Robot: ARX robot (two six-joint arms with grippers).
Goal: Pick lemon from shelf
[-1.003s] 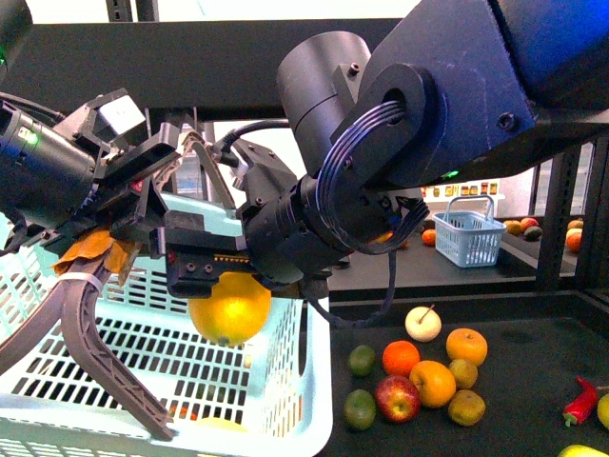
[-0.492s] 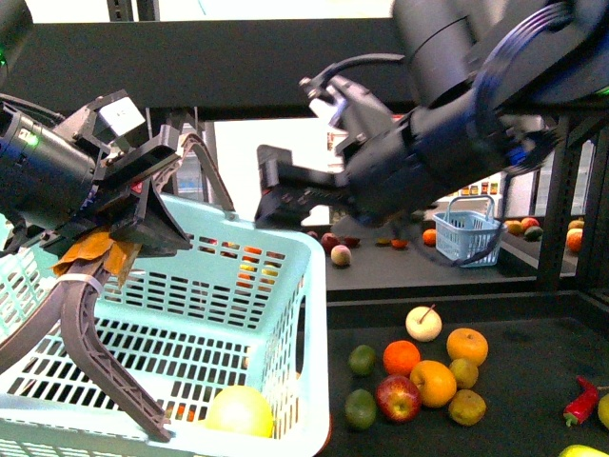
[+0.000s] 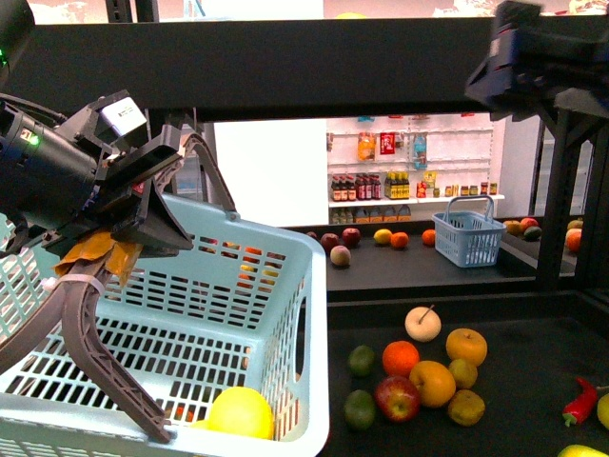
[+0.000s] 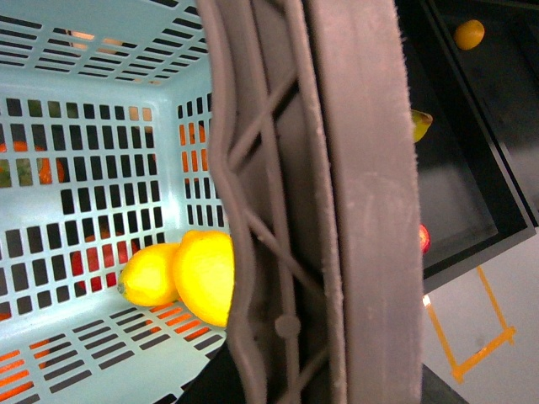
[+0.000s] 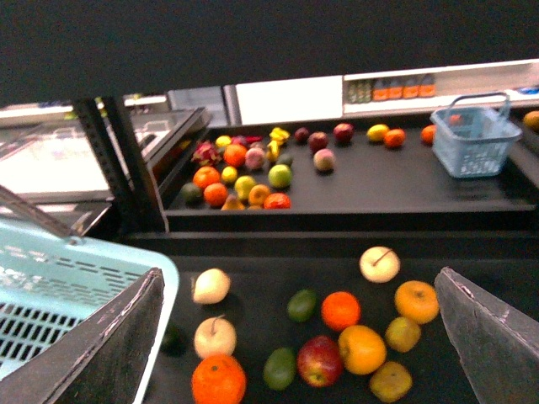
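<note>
Smooth bright-yellow oval lemon (image 3: 241, 411), in basket (image 3: 306, 286)

A pale-blue basket (image 3: 309, 276) stands beside a red apple (image 3: 398, 398).

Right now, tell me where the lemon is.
In the front view the lemon lies on the floor of the light blue basket, at lower left, by its near wall, left of the red apple.

bright yellow smooth oval lemon (image 3: 241, 411): plain yellow, unmarked
pale-blue slotted plastic basket (image 3: 285, 276): aqua, slot grid pattern
grey-brown ribbed plastic finger of my left gripper (image 3: 90, 343): dull taupe
black metal tiered shelf (image 3: 533, 371): matte black
glossy red chili pepper (image 3: 579, 402): red, 4 o'clock
</note>
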